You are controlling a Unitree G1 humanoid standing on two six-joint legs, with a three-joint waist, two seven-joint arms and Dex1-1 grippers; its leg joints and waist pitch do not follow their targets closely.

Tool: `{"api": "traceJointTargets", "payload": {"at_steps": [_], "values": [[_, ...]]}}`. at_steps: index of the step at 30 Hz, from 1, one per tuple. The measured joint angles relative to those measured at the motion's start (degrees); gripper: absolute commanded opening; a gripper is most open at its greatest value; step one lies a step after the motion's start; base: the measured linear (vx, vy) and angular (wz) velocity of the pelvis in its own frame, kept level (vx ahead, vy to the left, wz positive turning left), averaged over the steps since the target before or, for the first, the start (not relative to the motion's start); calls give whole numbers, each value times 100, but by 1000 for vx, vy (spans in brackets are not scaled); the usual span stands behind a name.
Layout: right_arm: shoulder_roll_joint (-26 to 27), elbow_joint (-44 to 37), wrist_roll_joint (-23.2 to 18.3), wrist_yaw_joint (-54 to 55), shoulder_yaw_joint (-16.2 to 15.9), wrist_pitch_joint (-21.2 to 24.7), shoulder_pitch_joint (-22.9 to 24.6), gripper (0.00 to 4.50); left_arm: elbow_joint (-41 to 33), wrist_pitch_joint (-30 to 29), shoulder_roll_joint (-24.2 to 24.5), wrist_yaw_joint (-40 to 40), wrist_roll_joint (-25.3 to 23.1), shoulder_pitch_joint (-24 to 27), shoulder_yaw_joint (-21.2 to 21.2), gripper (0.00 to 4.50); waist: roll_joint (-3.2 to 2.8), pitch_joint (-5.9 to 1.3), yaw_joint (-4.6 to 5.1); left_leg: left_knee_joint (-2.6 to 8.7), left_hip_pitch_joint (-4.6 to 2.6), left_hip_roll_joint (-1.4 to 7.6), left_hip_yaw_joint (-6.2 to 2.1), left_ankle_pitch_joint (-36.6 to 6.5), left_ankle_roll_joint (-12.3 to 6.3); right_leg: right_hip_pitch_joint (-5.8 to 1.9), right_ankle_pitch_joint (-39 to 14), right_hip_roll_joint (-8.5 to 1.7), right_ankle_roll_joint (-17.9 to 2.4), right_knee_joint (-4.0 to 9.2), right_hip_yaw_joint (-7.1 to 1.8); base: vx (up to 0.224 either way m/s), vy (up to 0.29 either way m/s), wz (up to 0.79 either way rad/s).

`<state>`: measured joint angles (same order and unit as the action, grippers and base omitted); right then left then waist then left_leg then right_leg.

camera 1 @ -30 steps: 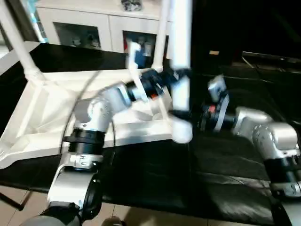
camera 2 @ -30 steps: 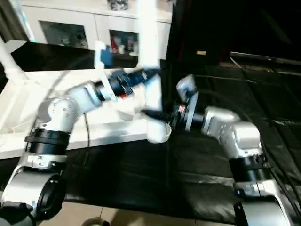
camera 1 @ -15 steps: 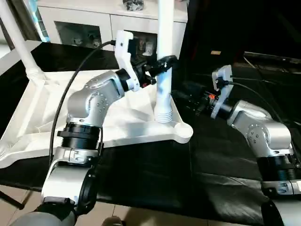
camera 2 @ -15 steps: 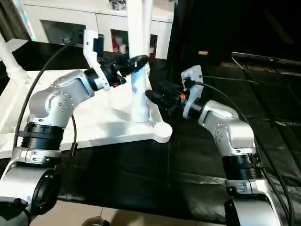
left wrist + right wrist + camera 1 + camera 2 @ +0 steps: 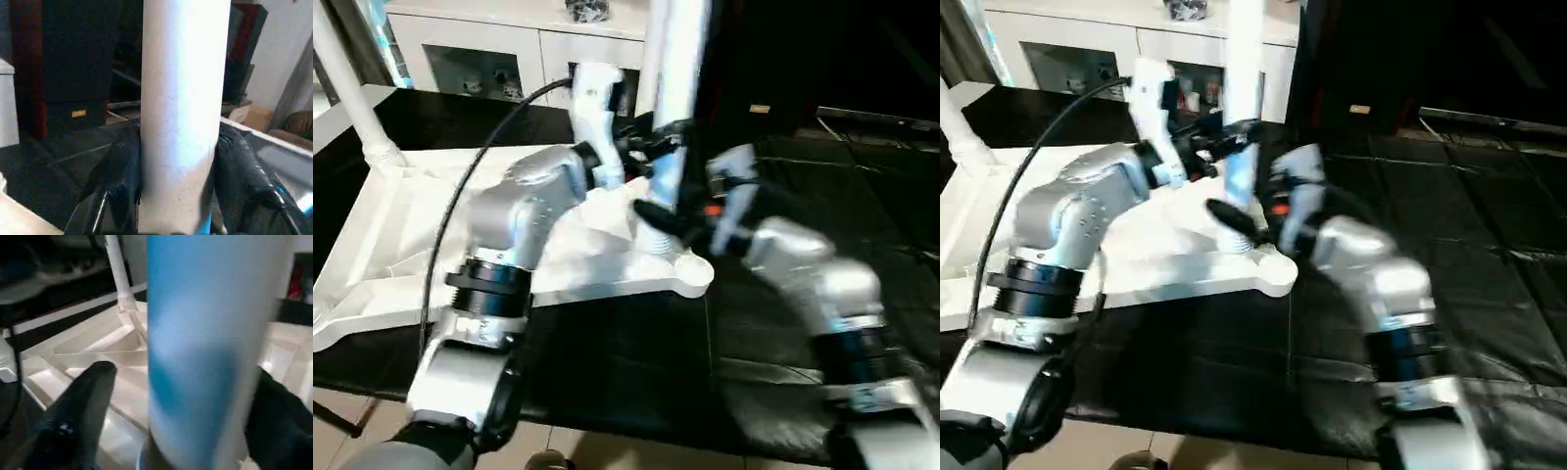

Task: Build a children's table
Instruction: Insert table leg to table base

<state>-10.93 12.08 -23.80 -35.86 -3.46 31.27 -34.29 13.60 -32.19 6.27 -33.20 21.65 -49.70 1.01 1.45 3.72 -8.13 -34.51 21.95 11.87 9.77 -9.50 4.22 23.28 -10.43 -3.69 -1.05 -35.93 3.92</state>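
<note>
The left tool (image 5: 656, 162) grips the upright leg (image 5: 677, 69); the right tool (image 5: 656, 217) stands open around its base. Keep the leg vertical in the tabletop (image 5: 401, 264) corner socket while turning.

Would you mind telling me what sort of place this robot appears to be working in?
Probably a furnished room, perhaps a home or a mock-up of one: a white glass-door cabinet stands behind a black-covered work table, with a cardboard box by the wall.

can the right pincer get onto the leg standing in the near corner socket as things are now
Probably yes. The right pincer already has its open fingers either side of the leg, below the left pincer that grips it.
</note>
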Motion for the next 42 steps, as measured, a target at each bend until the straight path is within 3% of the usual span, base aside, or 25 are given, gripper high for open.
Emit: {"api": "traceJointTargets", "payload": {"at_steps": [9, 18, 34, 36, 39, 42], "values": [[280, 281, 188, 761, 146, 33, -207, 293, -55, 193, -35, 439, -457, 34, 219, 183, 1, 0, 8, 3, -1, 0, 0, 2, 3, 0, -1, 1, 8, 0, -1, 0, 0, 0], [423, 281, 105, 838, 232, 203, -215, 220, -145, 194, -139, 640, -536, 60, 230, 183, 1, 1, 9, 3, 2, -1, 0, 2, 3, 3, -2, 1, 11, 2, -2, 0, 0, 0], [482, 281, 91, 745, 293, 248, -220, 196, -140, 191, -298, 836, -550, 69, 170, 183, 1, 1, 7, 4, 4, -1, 0, 2, 3, 3, -3, 0, 14, 3, -3, 0, 0, 0], [383, 279, 92, 587, 286, 238, -221, 196, -140, 117, -314, 826, -443, 69, 57, 253, 1, 1, 5, 4, 3, -1, 0, 2, 3, 3, -3, 0, 14, 2, -3, 0, 0, 0], [266, 230, 69, 282, 259, 194, -219, 196, -148, 31, -347, 763, -107, 63, -173, 256, 1, 1, 6, 4, 2, -1, 0, 2, 3, 3, -3, 1, 14, 2, -2, 0, 0, 0], [76, 145, -83, -63, 246, 193, -186, 194, -151, -96, -288, 549, 135, 5, -276, 289, 1, 1, 5, 4, 3, -1, 1, 1, 3, 3, -3, 1, 14, 2, -3, 0, 0, 0]]}}
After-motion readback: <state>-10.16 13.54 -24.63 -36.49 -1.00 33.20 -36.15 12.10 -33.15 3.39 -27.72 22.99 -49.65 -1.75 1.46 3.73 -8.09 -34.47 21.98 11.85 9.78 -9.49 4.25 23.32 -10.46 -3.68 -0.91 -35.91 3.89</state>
